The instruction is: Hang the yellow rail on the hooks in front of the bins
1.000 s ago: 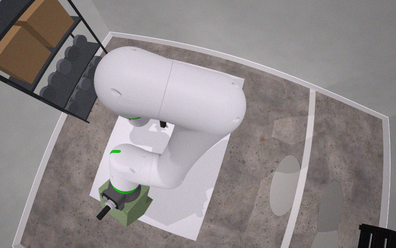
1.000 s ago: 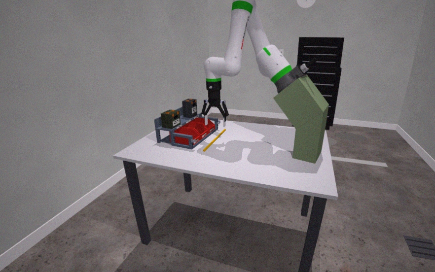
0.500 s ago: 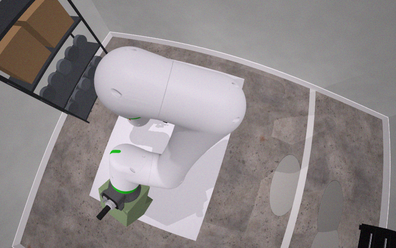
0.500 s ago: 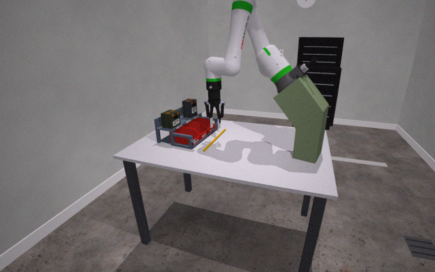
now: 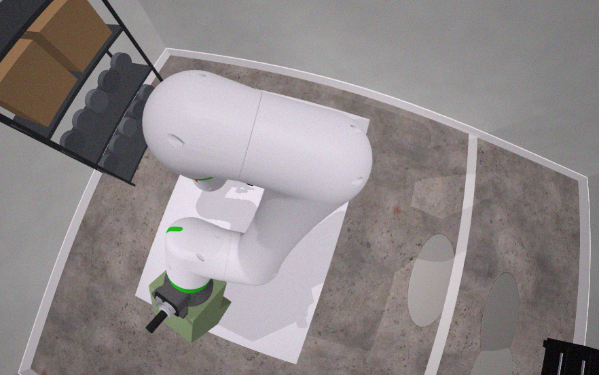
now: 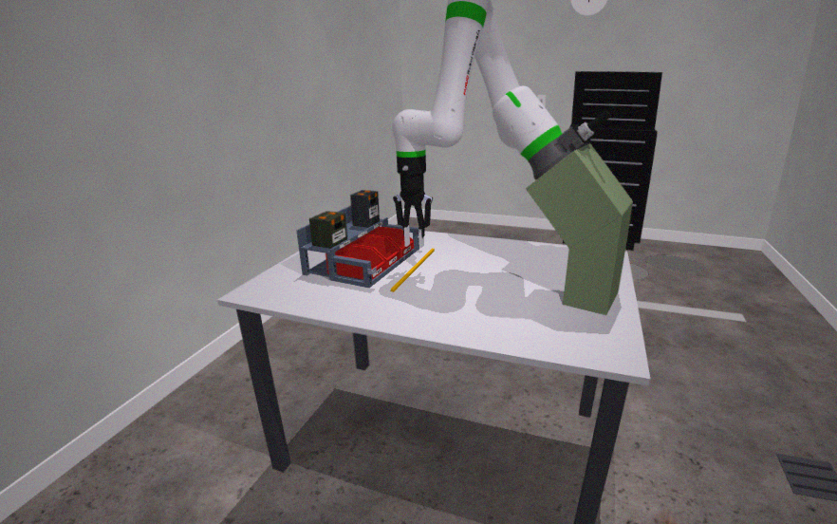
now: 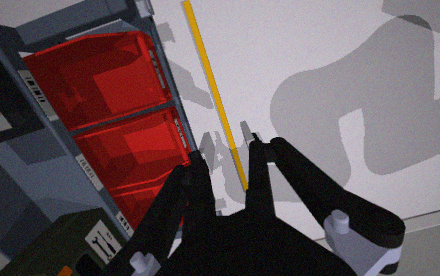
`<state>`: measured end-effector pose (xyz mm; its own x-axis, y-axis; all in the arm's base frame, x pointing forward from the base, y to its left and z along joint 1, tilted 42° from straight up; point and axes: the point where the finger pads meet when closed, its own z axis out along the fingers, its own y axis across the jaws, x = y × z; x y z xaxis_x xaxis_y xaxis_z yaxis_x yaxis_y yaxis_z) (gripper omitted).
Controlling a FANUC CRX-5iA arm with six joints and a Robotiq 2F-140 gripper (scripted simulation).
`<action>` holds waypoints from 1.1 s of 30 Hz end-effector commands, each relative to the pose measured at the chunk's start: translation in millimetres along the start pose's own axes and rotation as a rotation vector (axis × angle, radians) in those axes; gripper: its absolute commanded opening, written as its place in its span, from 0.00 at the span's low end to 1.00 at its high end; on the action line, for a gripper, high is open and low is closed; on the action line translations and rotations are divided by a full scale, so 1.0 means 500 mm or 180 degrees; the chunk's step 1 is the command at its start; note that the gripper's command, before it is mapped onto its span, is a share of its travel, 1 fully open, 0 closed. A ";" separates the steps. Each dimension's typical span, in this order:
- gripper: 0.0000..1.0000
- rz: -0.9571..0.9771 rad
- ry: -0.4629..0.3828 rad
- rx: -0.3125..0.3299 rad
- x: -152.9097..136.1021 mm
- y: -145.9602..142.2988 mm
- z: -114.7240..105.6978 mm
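Exterior view, near to far. White table [image 5: 304,265] [image 6: 493,333] [image 7: 305,45]: yellow rail [image 6: 413,270] [image 7: 215,95] lies on its top, in front of the red bins [image 6: 385,244] [image 7: 120,87], off the hooks. Green angled pedestal [image 5: 194,323] [image 6: 585,247] stands on the same table and carries the arm.

Gripper [image 6: 414,236] [image 7: 227,135]: points down, above the table near the far end of the bin row. Fingers apart, partly open, narrow gap, nothing held. Wrist view: rail runs below fingertip level, its lower end seen beside one finger; no contact made out. Hooks and end plates too small to tell apart.

Behind the bins, on the raised shelf: dark green box [image 6: 325,232] [image 7: 60,240], dark grey box [image 6: 363,210]. Farthest, against the wall: black drawer cabinet [image 5: 570,365] [image 6: 617,99].
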<state>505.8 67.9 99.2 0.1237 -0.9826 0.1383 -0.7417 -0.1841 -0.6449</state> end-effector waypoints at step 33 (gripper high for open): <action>0.30 0.0008 0.0031 0.0048 0.003 -0.004 0.138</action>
<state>552.6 65.4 48.9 0.1121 -0.9822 0.1506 -0.7649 -0.1820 -0.6179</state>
